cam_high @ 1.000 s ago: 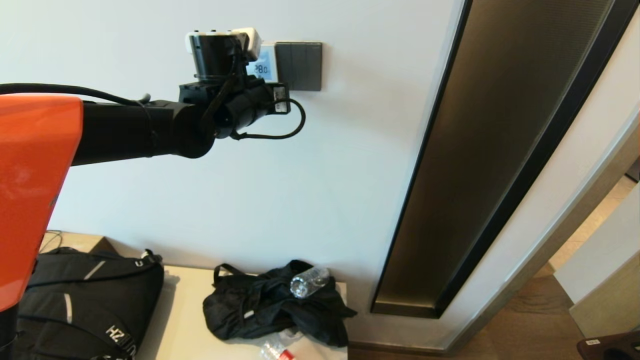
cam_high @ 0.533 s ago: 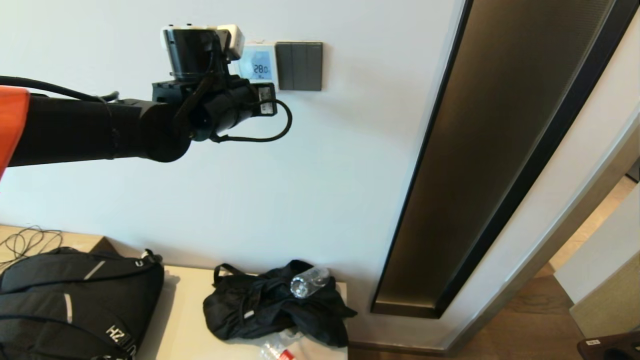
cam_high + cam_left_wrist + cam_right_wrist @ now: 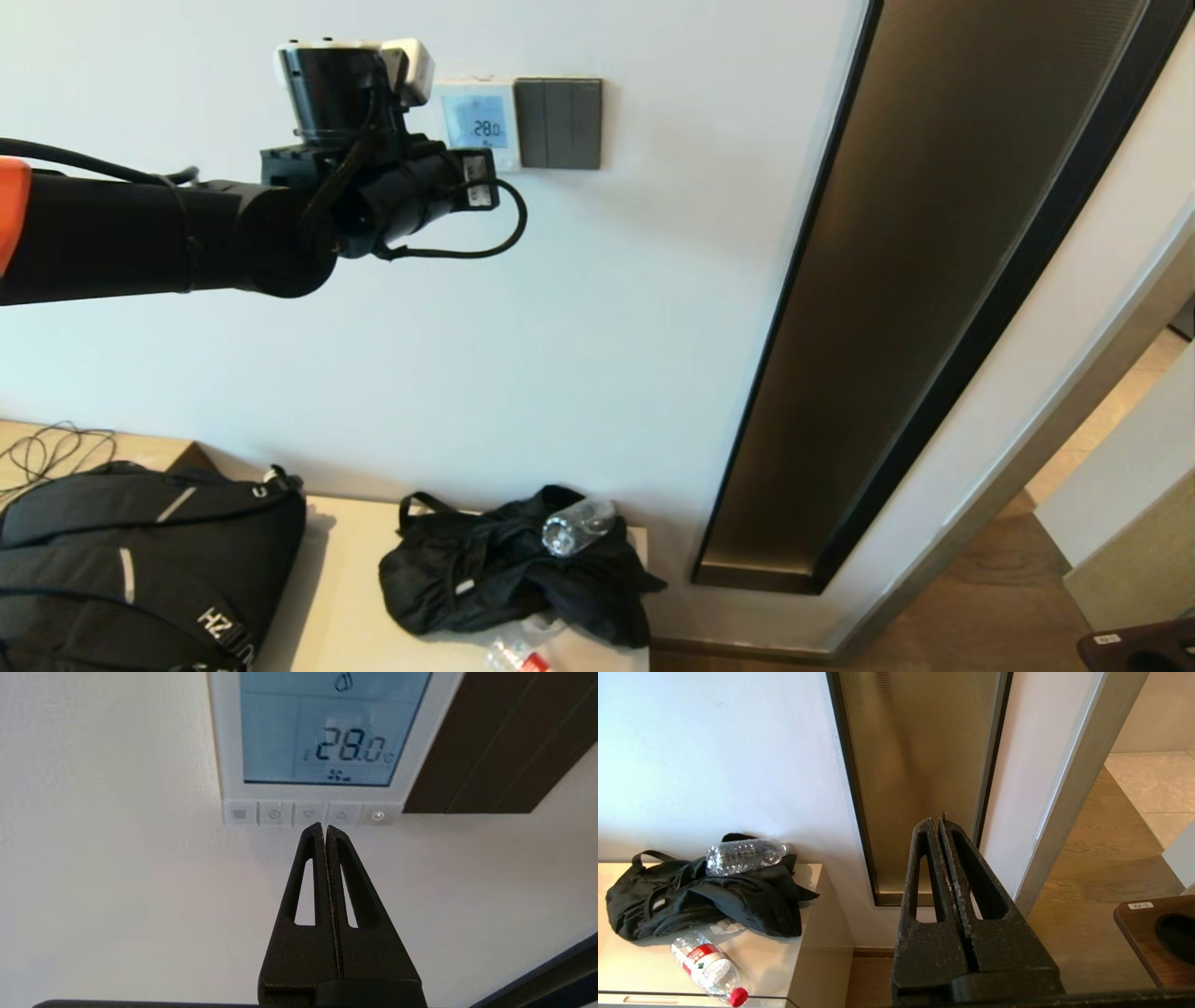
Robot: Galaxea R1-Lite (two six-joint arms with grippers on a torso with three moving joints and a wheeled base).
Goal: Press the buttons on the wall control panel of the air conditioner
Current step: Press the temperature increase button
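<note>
The white wall control panel (image 3: 476,121) has a lit blue screen reading 28.0 (image 3: 350,749) and a row of several small buttons (image 3: 308,813) along its lower edge. My left gripper (image 3: 324,828) is shut and empty, its tips just below the down-arrow and up-arrow buttons and a short way off the wall. In the head view the left wrist (image 3: 373,187) hangs left of and slightly below the panel. My right gripper (image 3: 939,821) is shut and empty, parked low, pointing at the bronze wall strip.
A dark grey switch plate (image 3: 558,123) adjoins the panel's right side. A tall bronze panel (image 3: 934,280) runs down the wall. Below, a cabinet top (image 3: 345,597) bears a black backpack (image 3: 140,569), a black bag (image 3: 504,569) and two plastic bottles (image 3: 710,966).
My left arm has pulled back and to the left from the panel. The panel's screen, partly covered by the wrist before, now shows in full.
</note>
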